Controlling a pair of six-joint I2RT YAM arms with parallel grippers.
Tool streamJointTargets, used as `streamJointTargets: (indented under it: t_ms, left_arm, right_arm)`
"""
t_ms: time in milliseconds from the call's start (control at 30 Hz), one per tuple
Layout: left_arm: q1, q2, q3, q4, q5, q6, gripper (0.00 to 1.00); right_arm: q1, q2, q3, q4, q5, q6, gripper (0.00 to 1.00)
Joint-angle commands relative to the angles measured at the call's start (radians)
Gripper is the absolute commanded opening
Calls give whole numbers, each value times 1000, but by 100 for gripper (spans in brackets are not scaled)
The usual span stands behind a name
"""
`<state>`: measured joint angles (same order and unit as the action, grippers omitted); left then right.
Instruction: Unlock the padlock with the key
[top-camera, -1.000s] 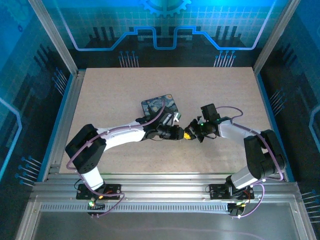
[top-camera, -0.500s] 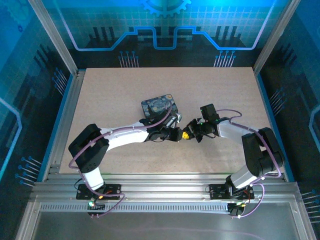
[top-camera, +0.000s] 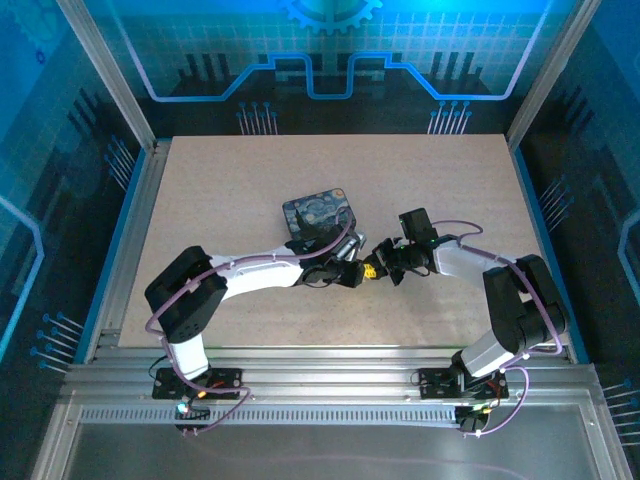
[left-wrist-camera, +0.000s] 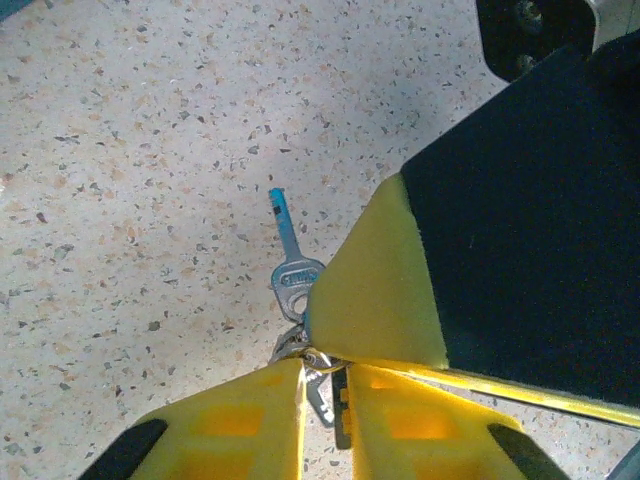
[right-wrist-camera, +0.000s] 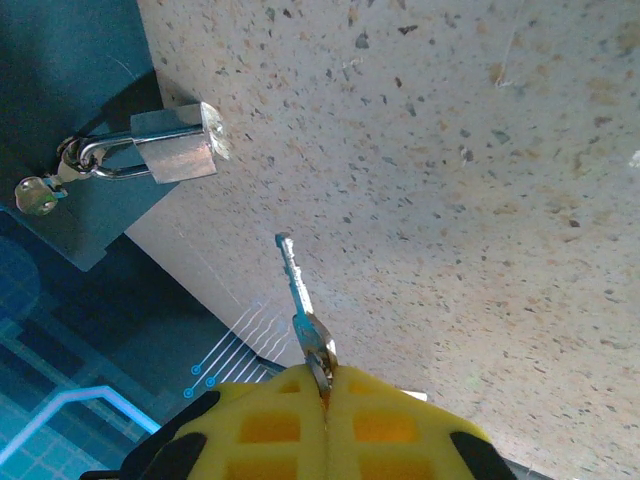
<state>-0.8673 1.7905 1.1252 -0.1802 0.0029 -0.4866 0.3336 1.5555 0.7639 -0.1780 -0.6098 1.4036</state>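
Key (right-wrist-camera: 297, 290): bow clenched in right gripper (right-wrist-camera: 325, 375). Padlock (right-wrist-camera: 180, 150): apart, far left, at box (top-camera: 312, 208) edge. Left gripper (left-wrist-camera: 322, 385): narrow gap at key ring (left-wrist-camera: 296, 345), grasp indeterminate.

Your padlock (right-wrist-camera: 178, 150) is a small silver one with a squarish body. It lies on its side at the edge of the dark box (right-wrist-camera: 60, 90), with the body toward the table (right-wrist-camera: 480, 200). Its U-shaped shackle (right-wrist-camera: 105, 165) runs back through a small metal loop on the box and looks seated in the body.

Your key (right-wrist-camera: 298, 295) is thin and silvery. The right gripper (right-wrist-camera: 325, 380) pinches it by the head, jaws tight together. The blade sticks straight out with its tip aimed toward the padlock, near it but clearly apart. From the left wrist you see a small ring (left-wrist-camera: 300, 345) at the key's head.
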Motion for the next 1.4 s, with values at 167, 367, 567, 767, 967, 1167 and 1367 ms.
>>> streamJointTargets:
  t_ms: [167, 367, 567, 767, 967, 1167, 1367]
  left_arm:
    - [-2, 32, 47, -44, -56, 29, 0]
    - [42, 7, 16, -51, 55, 44, 0]
    - [145, -11, -47, -9, 349, 87, 0]
    - [229, -18, -18, -78, 619, 172, 0]
    - [285, -56, 45, -252, 745, 341, 0]
    - [302, -76, 113, -415, 671, 528, 0]
    - [300, -133, 105, -369, 590, 651, 0]
  right_arm:
    - [21, -5, 42, -53, -26, -31, 12]
    - [-40, 6, 137, -250, 1, -278, 44]
    - [-115, 10, 197, -281, -19, -674, 48]
    - [-143, -38, 78, 72, -197, -892, 34]
    - [-130, 29, 141, 97, -419, -1021, 35]
    - [-126, 176, 225, -38, -501, -904, 32]
    - [-120, 168, 215, -85, -547, -818, 33]
